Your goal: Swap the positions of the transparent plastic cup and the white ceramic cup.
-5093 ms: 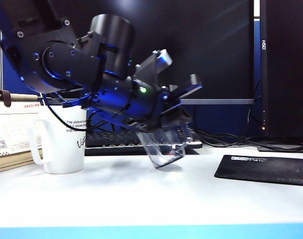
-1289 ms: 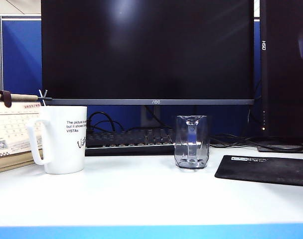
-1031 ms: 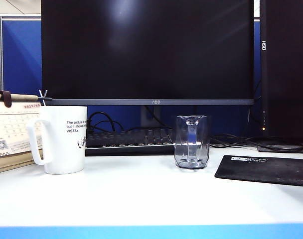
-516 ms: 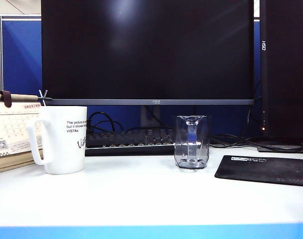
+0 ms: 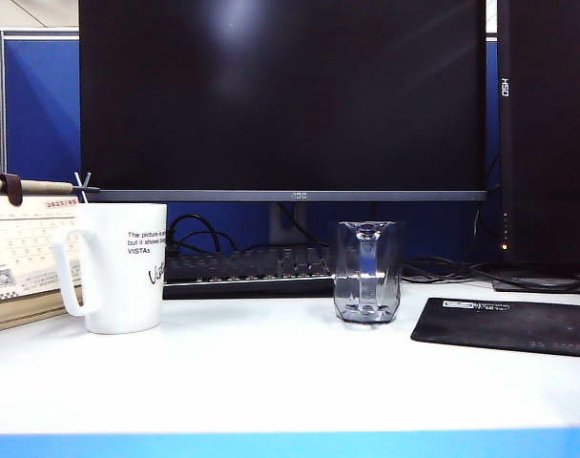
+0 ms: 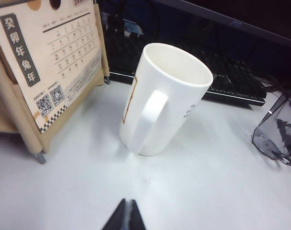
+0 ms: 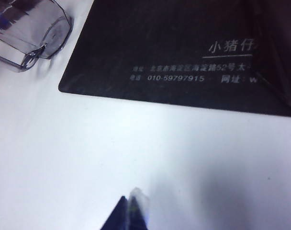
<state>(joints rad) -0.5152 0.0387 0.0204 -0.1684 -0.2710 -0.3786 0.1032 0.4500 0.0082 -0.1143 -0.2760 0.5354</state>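
While both arms stay out of the exterior view, the white ceramic cup [image 5: 118,267] stands upright on the white counter [image 5: 290,382], well to the left of the transparent plastic cup [image 5: 366,272], its loop handle turned away from that cup. The transparent plastic cup also stands upright, just left of the black mouse pad [image 5: 509,324] and in front of the black keyboard [image 5: 247,269], which lies under the dark monitor [image 5: 280,95]. A desk calendar [image 5: 23,253] leans just beyond the white ceramic cup, on the side away from the plastic cup.

In the left wrist view the left gripper [image 6: 126,215] hovers over bare counter near the white ceramic cup [image 6: 162,98], on its handle side, jaws pressed together and holding nothing. In the right wrist view the right gripper [image 7: 131,211] hangs above the counter near the mouse pad [image 7: 184,52], apart from the plastic cup [image 7: 30,33], jaws together and empty.
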